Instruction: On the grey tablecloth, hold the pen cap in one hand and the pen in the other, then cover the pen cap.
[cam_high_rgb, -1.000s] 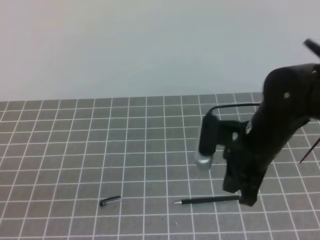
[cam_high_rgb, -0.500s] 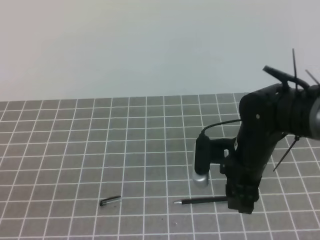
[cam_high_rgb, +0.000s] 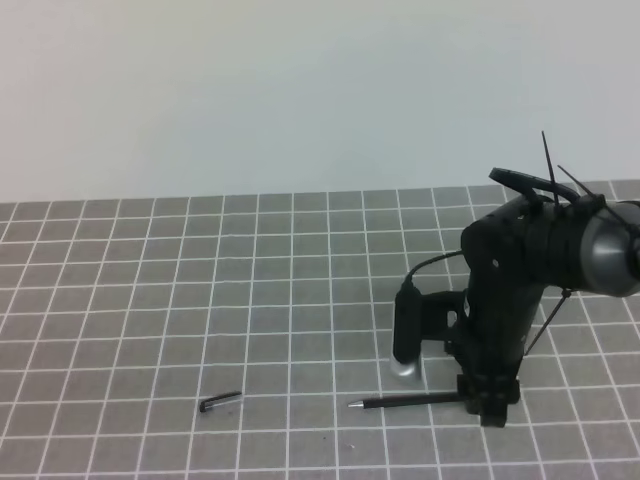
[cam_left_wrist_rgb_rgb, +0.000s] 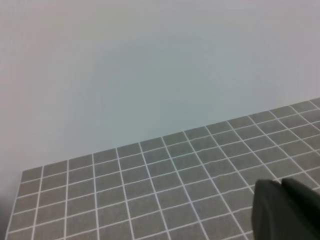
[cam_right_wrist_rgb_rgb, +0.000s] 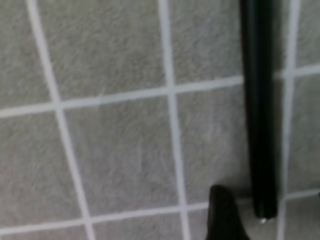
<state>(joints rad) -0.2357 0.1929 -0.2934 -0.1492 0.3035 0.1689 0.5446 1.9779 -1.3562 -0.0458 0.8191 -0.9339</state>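
Observation:
The pen lies flat on the grey tablecloth near the front, silvery tip pointing left. The pen cap lies about two squares to the left of the tip. My right gripper is down at the pen's rear end. In the right wrist view the pen runs up the frame. One fingertip stands just left of its end with a gap, so the gripper is open astride it. Only a dark part of my left gripper shows, over bare cloth.
The right arm rises over the right side of the cloth, with its wrist camera hanging above the pen's middle. A plain pale wall stands behind the cloth's far edge.
The right arm has swung left and come down, bringing its gripper lower over the pen's rear end. The pen and cap have not moved.

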